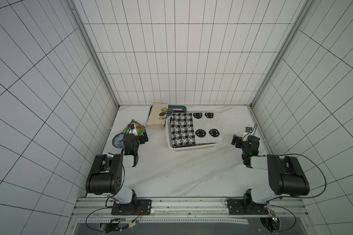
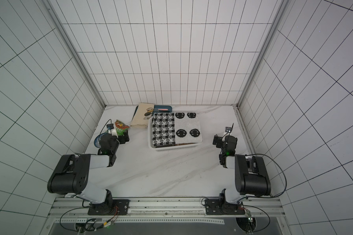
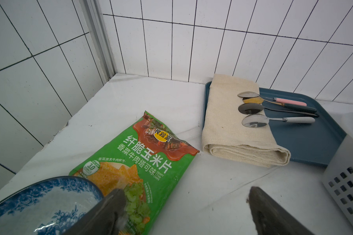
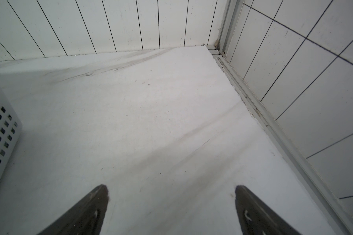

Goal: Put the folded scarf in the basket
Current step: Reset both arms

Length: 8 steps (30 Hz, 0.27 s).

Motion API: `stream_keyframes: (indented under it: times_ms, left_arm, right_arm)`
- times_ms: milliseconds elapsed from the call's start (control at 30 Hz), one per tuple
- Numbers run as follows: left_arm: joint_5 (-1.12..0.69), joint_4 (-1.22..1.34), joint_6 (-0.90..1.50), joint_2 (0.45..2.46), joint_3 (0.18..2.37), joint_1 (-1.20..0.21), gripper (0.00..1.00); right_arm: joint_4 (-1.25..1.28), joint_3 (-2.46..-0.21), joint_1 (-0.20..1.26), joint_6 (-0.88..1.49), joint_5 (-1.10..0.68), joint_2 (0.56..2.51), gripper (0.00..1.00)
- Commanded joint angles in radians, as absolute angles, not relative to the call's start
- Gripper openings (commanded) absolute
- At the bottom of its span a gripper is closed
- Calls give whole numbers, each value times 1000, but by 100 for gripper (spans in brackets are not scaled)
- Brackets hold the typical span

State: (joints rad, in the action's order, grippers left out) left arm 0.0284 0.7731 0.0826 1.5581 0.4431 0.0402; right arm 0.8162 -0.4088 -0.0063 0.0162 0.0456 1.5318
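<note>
Found a green corn-chip bag (image 3: 135, 162) lying flat on the white marbled table (image 3: 151, 95), just beside a blue-patterned bowl (image 3: 39, 203). Noted a folded beige cloth (image 3: 228, 122) draped over one end of a dark-blue tray (image 3: 306, 142) near the back wall. Counted four spoons (image 3: 253, 108) side by side, bowls on the cloth, handles out over the tray: pink, dark teal, black, white.

B&W knit rect. scarf (image 1: 196, 129): fuzzy cloth; white perf. plastic basket (image 1: 167, 134) matt; green chip bag (image 3: 139, 168) glossy; metal spoons (image 3: 251, 107) mirror-shiny.
</note>
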Motion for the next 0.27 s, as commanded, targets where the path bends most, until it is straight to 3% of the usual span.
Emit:
stream_keyframes:
  times_ms: [0,233]
  left_arm:
    - [28,765,88,1557,449,42,97]
    - [29,765,88,1557,449,42,98]
  right_arm:
    - [810,-431,-14,30,56,1540,99]
    - [805,-433,-14,28,49,1539,99]
